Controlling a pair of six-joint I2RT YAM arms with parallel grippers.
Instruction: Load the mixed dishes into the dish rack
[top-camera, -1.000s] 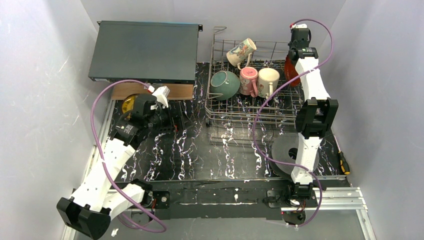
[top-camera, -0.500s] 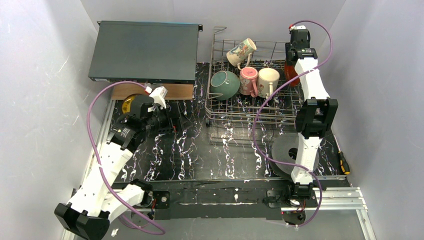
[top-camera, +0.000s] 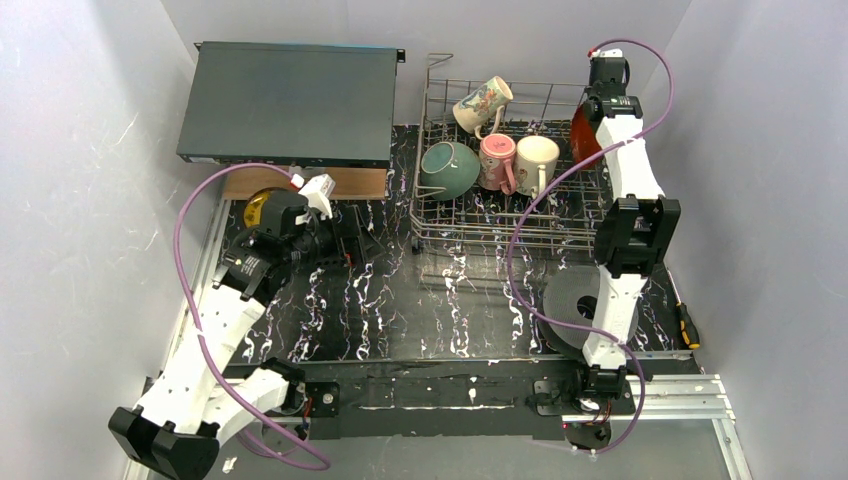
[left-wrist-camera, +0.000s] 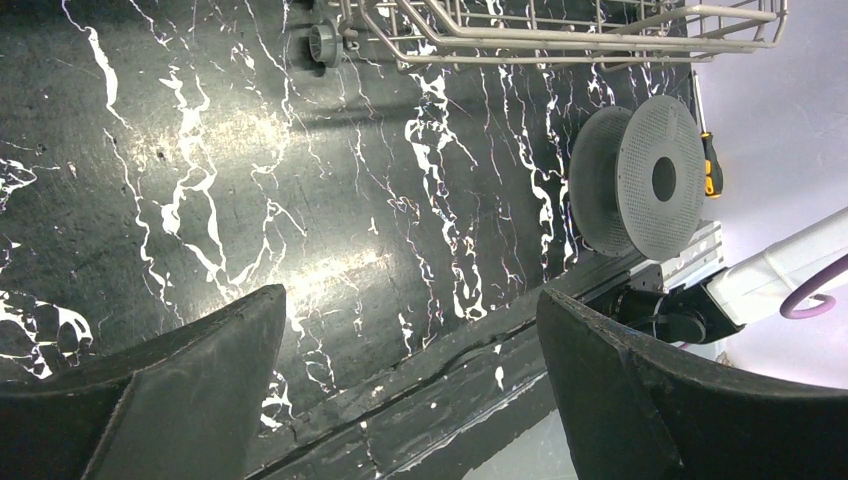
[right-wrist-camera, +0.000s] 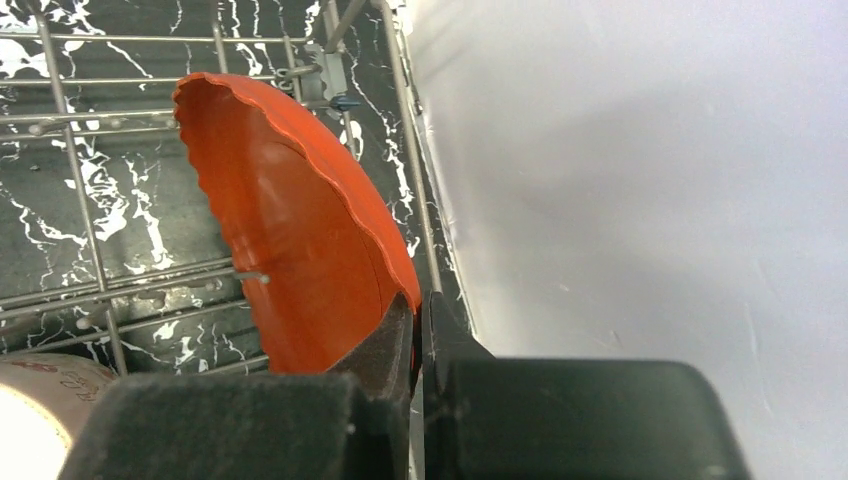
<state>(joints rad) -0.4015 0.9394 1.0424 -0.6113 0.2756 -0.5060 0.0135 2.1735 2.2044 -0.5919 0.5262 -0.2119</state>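
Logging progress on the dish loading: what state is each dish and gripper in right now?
red-orange plate: on edge in the dish rack, rim gripped.
right gripper: shut on the plate's rim.
left gripper: open, empty.
bowl: in rack, teal outside showing.
floral mug, pink mug, white mug: in rack.
small yellow dish: on table, not loaded.

Hovering over the black, white-veined counter (left-wrist-camera: 250, 150) with the left gripper (left-wrist-camera: 410, 300) spread wide, its dark fingers (left-wrist-camera: 200, 390) filling the two lower corners. Showing the lower wires of the dish rack (left-wrist-camera: 560, 35) along the top edge. Seeing at the right a dark grey perforated disc (left-wrist-camera: 640, 150) with a centre hole, a yellow-handled screwdriver (left-wrist-camera: 709, 165) lying just beside it, a metal rail (left-wrist-camera: 690, 262) running below.
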